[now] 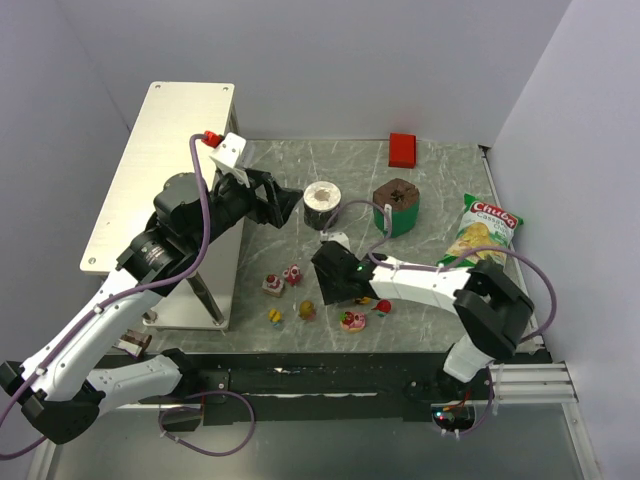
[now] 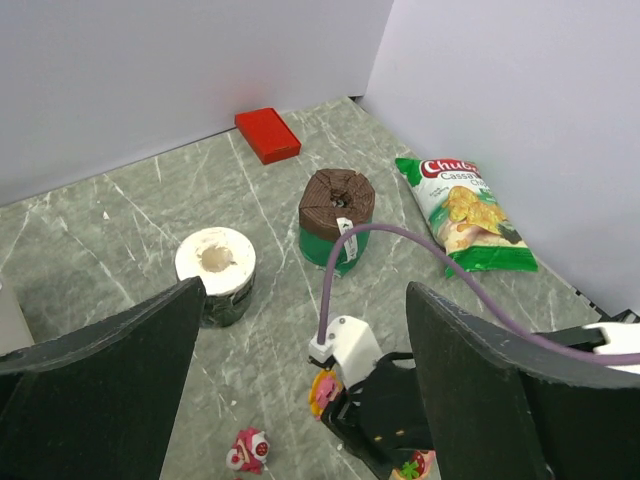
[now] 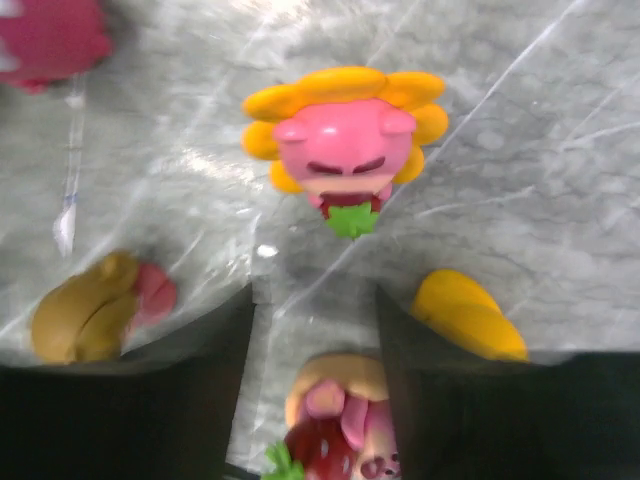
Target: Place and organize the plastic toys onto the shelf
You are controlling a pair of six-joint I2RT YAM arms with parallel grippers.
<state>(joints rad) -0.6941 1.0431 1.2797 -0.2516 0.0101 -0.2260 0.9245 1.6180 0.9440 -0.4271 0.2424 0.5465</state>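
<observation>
Logging positions. A white-silver metal two-tier shelf (image 1: 150, 190) stands at the left of the grey marbled counter (image 1: 440, 170). The small colourful plastic figurines (image 1: 307, 311) lie scattered on the counter, near centre, just right of the shelf's near leg.

Left hand (image 1: 272, 203) hangs above the counter beside the shelf's right edge. The top view does not show how far apart its fingers are. Its wrist view does: both black fingers (image 2: 110, 390) stand wide, with the right hand and small figurines showing between them. That view also takes in the white cylindrical cup (image 2: 215, 270), the green cup with brown top (image 2: 337, 215), the red rectangular block (image 2: 268, 134) and the green chip bag (image 2: 465, 210), all farther off.

Right hand (image 1: 335, 285) sits low over the scatter, its fingertips hidden from above. Its wrist view shows the fingers part-way apart, with a pink-and-red figurine (image 3: 335, 420) lying clear of them. A strip of counter shows between the toy and the left finger. Just beyond lies a pink-faced figurine with orange petals (image 3: 345, 140).
</observation>
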